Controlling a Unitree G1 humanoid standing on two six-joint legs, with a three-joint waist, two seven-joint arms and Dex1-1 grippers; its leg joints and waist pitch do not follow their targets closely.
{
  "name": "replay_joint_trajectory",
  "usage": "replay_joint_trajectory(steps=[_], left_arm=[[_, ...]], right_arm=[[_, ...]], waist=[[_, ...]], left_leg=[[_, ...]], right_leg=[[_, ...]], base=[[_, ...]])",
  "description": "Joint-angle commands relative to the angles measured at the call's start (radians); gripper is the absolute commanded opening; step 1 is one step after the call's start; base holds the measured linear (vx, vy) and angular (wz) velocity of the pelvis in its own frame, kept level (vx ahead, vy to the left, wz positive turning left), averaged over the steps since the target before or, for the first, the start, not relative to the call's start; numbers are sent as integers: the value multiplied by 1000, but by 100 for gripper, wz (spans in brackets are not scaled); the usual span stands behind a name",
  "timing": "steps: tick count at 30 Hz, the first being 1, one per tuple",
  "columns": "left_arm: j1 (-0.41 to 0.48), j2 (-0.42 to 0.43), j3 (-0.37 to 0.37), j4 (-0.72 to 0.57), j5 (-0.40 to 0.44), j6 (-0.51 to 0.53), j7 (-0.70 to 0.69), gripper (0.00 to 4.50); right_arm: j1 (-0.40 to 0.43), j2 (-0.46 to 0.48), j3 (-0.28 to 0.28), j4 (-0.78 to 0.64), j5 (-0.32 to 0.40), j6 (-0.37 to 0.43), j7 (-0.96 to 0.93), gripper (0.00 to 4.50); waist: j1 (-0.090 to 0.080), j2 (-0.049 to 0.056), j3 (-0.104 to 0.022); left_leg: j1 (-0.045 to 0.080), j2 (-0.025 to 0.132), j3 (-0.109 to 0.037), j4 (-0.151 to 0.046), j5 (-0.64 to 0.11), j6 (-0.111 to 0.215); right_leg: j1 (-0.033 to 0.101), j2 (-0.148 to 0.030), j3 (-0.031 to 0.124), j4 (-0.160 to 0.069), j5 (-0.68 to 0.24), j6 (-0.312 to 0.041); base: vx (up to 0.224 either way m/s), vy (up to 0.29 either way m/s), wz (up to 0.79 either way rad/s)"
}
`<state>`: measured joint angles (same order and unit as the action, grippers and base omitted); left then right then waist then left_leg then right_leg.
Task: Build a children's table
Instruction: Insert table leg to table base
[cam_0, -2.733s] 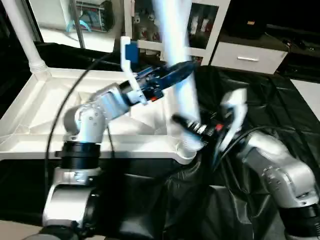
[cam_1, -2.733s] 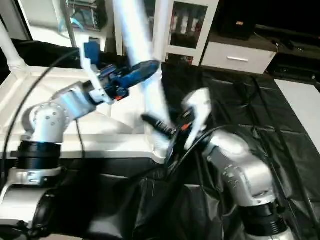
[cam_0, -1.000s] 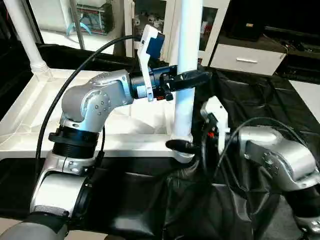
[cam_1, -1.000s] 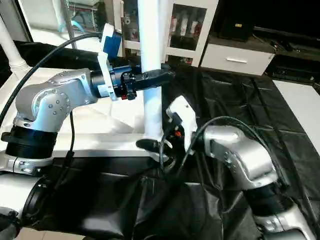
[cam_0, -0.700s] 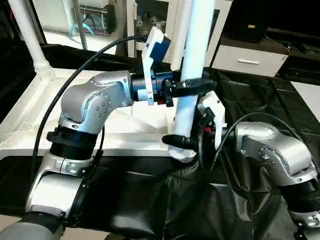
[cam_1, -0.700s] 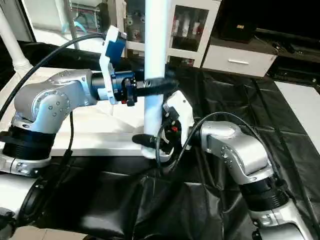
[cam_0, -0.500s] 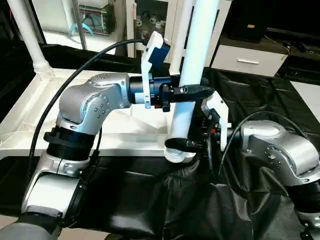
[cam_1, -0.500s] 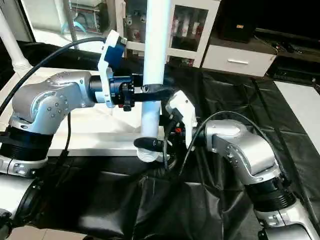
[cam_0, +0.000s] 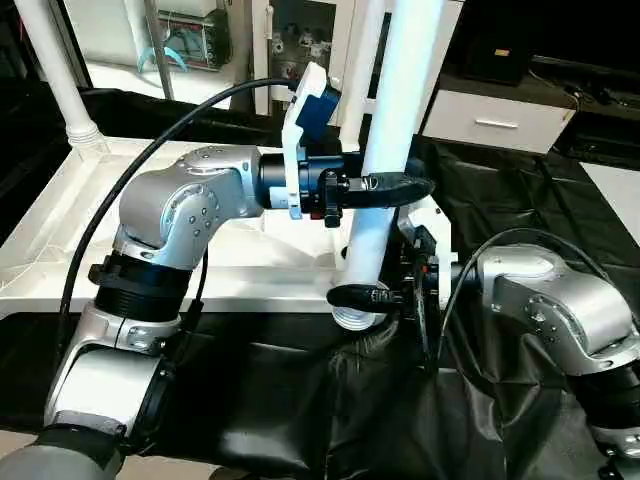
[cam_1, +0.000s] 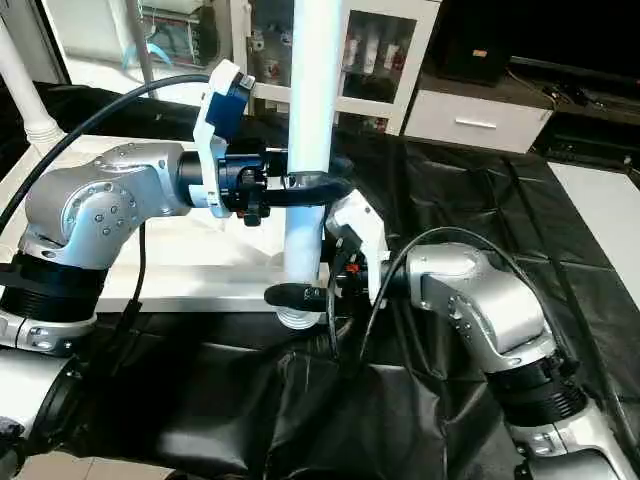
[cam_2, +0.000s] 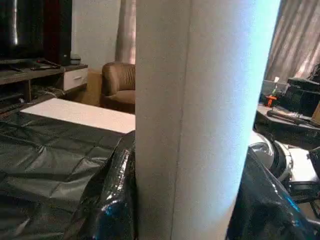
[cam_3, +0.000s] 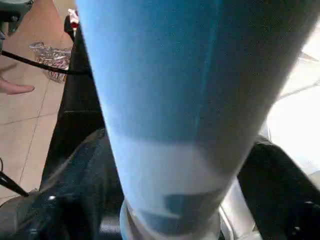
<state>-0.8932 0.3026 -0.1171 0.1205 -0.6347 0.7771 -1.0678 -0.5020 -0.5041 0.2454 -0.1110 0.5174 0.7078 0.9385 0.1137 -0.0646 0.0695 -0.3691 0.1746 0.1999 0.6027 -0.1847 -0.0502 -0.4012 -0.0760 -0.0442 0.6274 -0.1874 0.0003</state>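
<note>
White plastic tabletop (cam_0: 60, 215) lies underside up on the black-draped worktop (cam_0: 520, 200), sockets facing up to receive legs. One leg (cam_0: 55, 70) already stands in each far corner socket. Left gripper (cam_0: 385, 188) is clamped around the third leg (cam_0: 395, 120) at mid-height, apparently to steady it upright. Right gripper (cam_0: 365, 295) clasps the same leg near its base, likely to steer that end into the near corner socket (cam_0: 355, 318).
</note>
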Motion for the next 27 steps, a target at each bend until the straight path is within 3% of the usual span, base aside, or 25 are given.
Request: replay_joint_trajectory(steps=[1,16,27], left_arm=[[-4,-4,-19,-38,-8,0,-18,181],[5,0,-41,-64,-8,10,-50,181],[12,2,-52,-80,-11,17,-61,180]], right_arm=[[-5,-2,2,11,-4,-10,7,334],[-6,12,0,17,-15,-14,15,203],[-4,21,-2,13,-17,-19,30,191]], waist=[[2,11,-76],[1,12,-76],[1,13,-76]], left_leg=[[19,53,-26,-67,-156,-33],[19,53,-26,-67,-159,-36],[20,53,-27,-67,-161,-36]], right_leg=[[50,-70,43,-66,-133,-233],[50,-70,43,-64,-127,-235],[50,-69,43,-65,-135,-231]], base=[[0,0,0],[0,0,0],[0,0,0]])
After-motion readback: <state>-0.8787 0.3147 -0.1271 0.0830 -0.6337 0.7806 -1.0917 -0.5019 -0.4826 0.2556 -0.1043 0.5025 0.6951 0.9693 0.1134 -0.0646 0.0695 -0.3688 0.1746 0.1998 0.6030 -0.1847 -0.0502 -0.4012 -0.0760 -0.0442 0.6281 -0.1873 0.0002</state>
